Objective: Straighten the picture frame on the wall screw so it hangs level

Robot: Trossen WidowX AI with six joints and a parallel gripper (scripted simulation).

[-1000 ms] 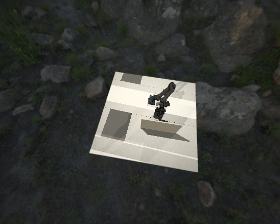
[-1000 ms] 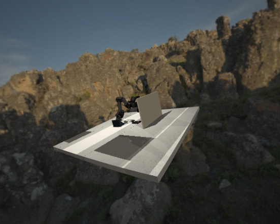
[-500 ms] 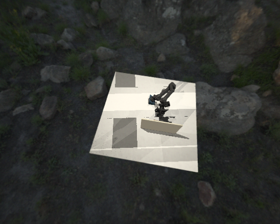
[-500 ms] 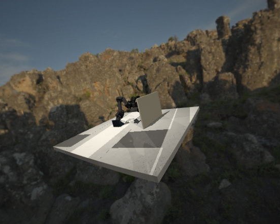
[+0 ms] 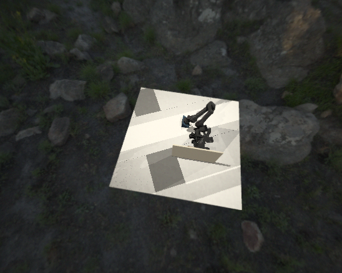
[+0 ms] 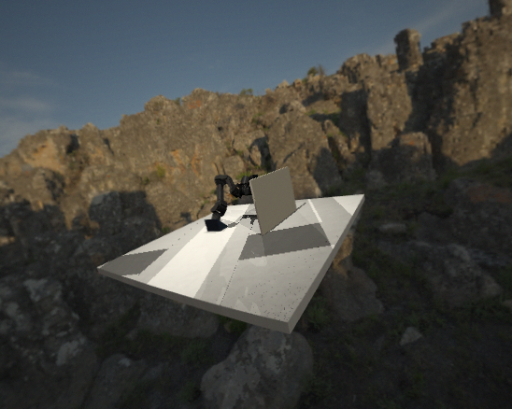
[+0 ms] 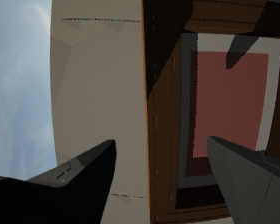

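Observation:
The brown picture frame point(image 7: 162, 150), around a red picture point(image 7: 231, 105) with a pale border, fills the right of the wrist view. The view is turned, with the wall's top edge toward its left. The frame's edge looks slightly slanted there, but I cannot tell its exact lean. My gripper point(image 7: 161, 145) is open and empty. One fingertip shows over the bare wall above the frame's upper bar, the other over the picture. I cannot tell the remaining gap in depth. The screw and notched strip are hidden. The frame is hidden behind the wall in the top and exterior views.
The upright beige wall point(image 5: 195, 153) point(image 6: 275, 201) point(image 7: 98, 85) stands on the pale table point(image 5: 213, 197) point(image 6: 263, 285). The arm's dark blue base point(image 5: 185, 122) point(image 6: 214, 225) is on the frame's side of the wall. Dark shadows cross the frame.

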